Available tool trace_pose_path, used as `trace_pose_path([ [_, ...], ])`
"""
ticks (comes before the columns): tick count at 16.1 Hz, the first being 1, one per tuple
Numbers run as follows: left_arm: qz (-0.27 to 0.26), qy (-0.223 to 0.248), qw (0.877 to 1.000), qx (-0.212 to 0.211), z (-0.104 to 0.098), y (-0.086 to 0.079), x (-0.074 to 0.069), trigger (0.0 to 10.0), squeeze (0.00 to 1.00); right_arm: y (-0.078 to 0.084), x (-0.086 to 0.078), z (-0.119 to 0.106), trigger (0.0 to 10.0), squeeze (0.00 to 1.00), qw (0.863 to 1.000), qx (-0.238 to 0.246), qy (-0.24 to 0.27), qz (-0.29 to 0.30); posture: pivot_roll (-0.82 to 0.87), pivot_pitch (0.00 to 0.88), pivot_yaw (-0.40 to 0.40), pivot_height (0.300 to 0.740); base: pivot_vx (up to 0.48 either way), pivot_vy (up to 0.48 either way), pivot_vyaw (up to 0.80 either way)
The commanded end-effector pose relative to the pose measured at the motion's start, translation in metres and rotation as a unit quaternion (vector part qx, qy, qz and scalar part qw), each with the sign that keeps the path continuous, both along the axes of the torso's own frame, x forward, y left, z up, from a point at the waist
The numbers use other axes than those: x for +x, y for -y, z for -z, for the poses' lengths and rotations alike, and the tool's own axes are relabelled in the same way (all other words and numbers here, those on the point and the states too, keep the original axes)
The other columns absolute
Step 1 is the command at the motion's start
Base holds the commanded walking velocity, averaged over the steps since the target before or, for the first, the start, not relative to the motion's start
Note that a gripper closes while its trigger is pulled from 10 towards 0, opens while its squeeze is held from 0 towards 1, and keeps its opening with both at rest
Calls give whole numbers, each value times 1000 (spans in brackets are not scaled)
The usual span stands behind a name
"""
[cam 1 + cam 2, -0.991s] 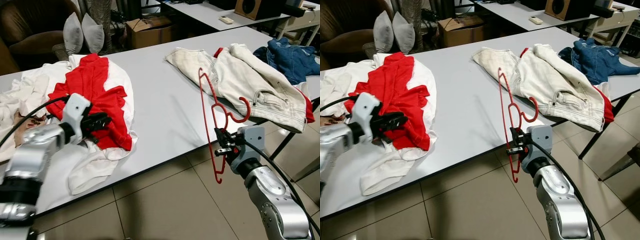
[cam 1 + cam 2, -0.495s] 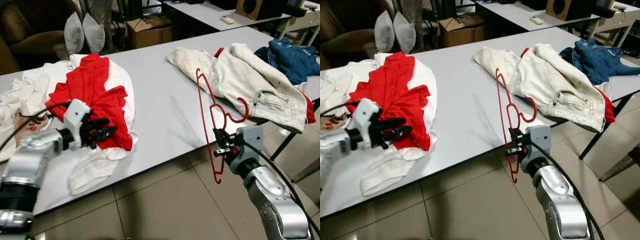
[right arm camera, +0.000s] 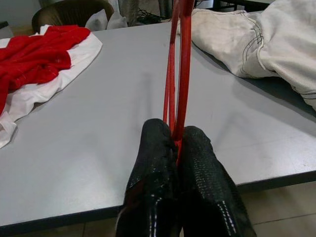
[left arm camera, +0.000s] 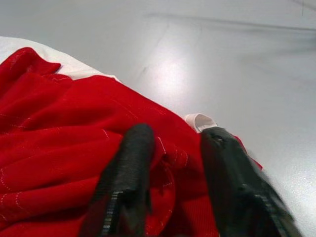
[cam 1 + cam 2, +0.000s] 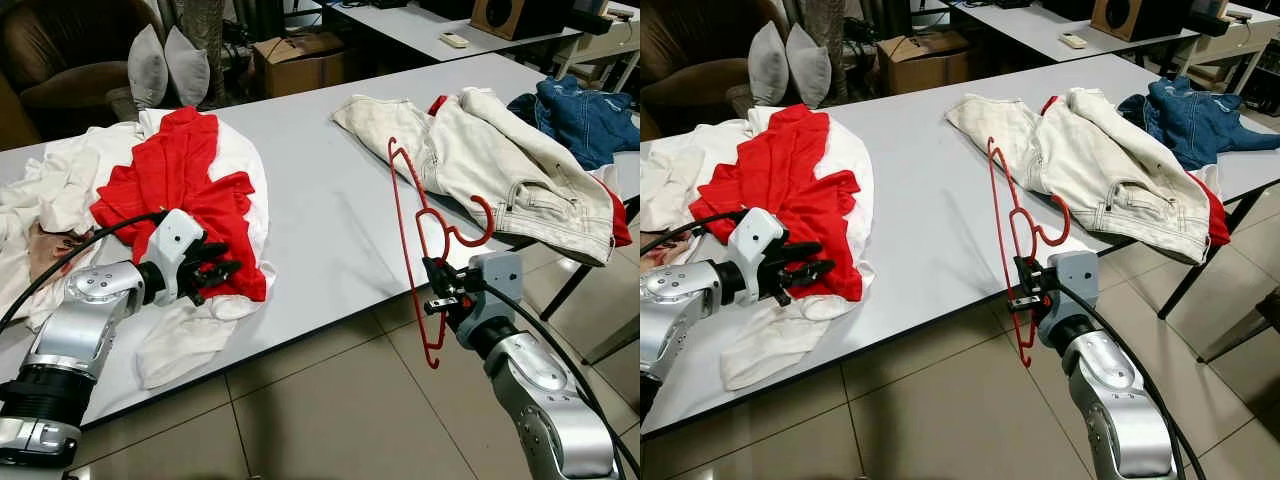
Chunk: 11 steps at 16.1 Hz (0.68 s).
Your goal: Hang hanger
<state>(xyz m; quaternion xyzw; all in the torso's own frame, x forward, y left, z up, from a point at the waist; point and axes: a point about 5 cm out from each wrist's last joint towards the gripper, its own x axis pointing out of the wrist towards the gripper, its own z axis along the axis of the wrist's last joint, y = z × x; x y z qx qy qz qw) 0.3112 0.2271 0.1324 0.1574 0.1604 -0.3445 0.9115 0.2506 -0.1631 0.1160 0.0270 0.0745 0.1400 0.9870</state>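
Our right gripper point(image 5: 437, 296), clamped on the upright thin red plastic hanger point(image 5: 418, 240); left gripper point(image 5: 222, 274), parted, nearer the red-and-white cotton garment point(image 5: 190, 180).

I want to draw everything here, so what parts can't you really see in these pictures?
- White clothes: partly covered by the red garment, eye views.
- Blue clothes: cut off by the picture's edge, left eye view.
- Left gripper: its fingers hide some red cloth, left wrist view.
- Red hanger: the spot pinched by the right gripper is hidden, right wrist view.
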Motion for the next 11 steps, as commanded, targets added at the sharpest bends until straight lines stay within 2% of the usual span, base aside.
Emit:
trace_pose_path([
  [1, 4, 0, 1000, 5, 2, 1, 0, 0, 0, 0, 1, 0, 10000, 0, 1000, -2, -2, -2, -240, 0, 44, 740, 0, 0, 0],
  [7, 0, 5, 1000, 10, 2, -1, 0, 0, 0, -1, 1, 0, 10000, 0, 1000, -2, -2, -2, -240, 0, 44, 740, 0, 0, 0],
  [11, -17, 24, 1000, -1, -3, -2, 4, 0, 0, -1, 1, 0, 10000, 0, 1000, -1, -2, -1, -237, 0, 43, 740, 0, 0, 0],
])
